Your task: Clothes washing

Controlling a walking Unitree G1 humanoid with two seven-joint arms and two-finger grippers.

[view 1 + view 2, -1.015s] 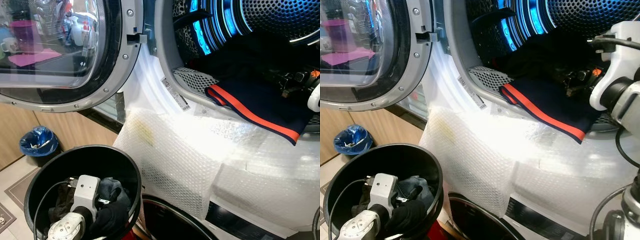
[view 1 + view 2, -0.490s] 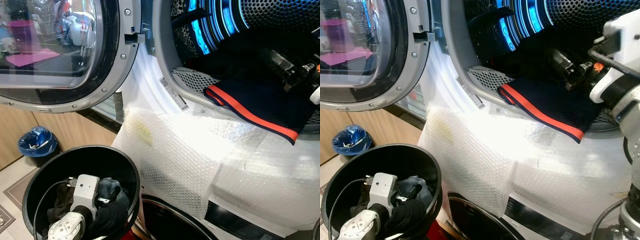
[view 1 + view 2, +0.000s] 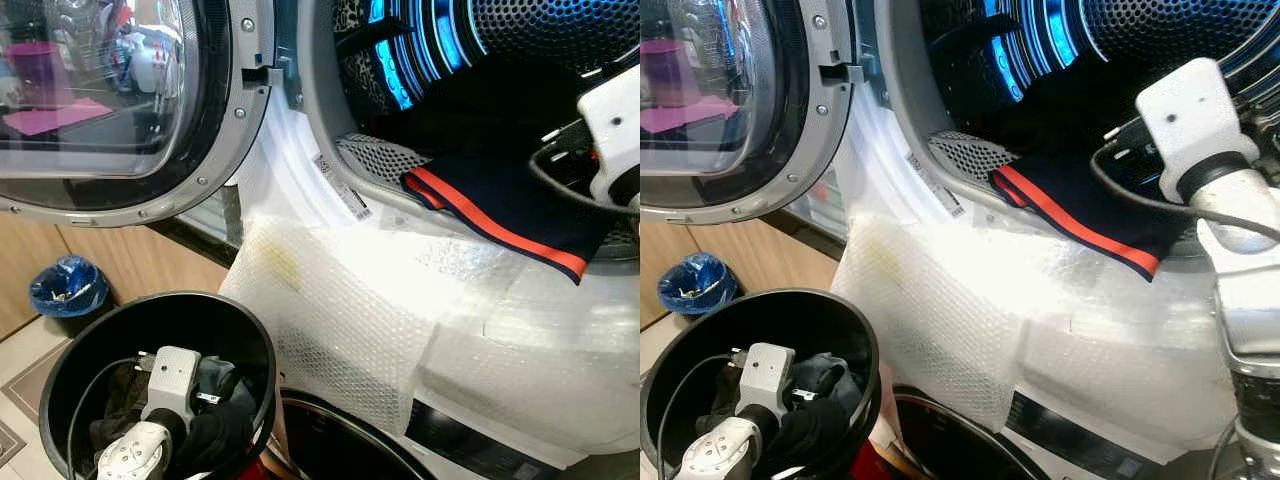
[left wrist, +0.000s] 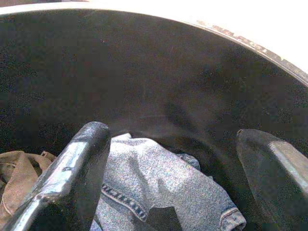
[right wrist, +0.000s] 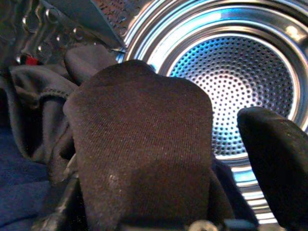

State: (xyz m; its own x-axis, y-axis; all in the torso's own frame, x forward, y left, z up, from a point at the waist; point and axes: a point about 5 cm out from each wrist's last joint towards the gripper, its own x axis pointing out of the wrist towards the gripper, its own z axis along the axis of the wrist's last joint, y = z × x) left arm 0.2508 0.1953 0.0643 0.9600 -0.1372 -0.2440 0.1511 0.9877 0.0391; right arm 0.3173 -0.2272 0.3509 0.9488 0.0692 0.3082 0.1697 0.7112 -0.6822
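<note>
A navy garment with an orange stripe [image 3: 500, 200] hangs over the lip of the washing machine's drum [image 3: 560, 30]. My right arm [image 3: 1200, 130] reaches into the drum above it. In the right wrist view my right gripper [image 5: 224, 115] is open, facing the drum's perforated back, with dark cloth [image 5: 139, 144] draped over one finger. My left gripper [image 4: 178, 139] is open down inside the black bucket [image 3: 250, 330], just above a piece of blue denim [image 4: 159, 183]. A brown cloth [image 4: 14, 173] lies beside the denim.
The round glass door [image 3: 100, 100] stands swung open at the left. Bubble wrap [image 3: 400, 300] covers the machine's front below the drum. A small bin with a blue bag [image 3: 65, 285] sits on the floor by the wooden cabinet.
My right wrist has lifted and swung further into the drum opening, covering more of the dark clothes. The left arm stays in the bucket. The view has shifted slightly.
</note>
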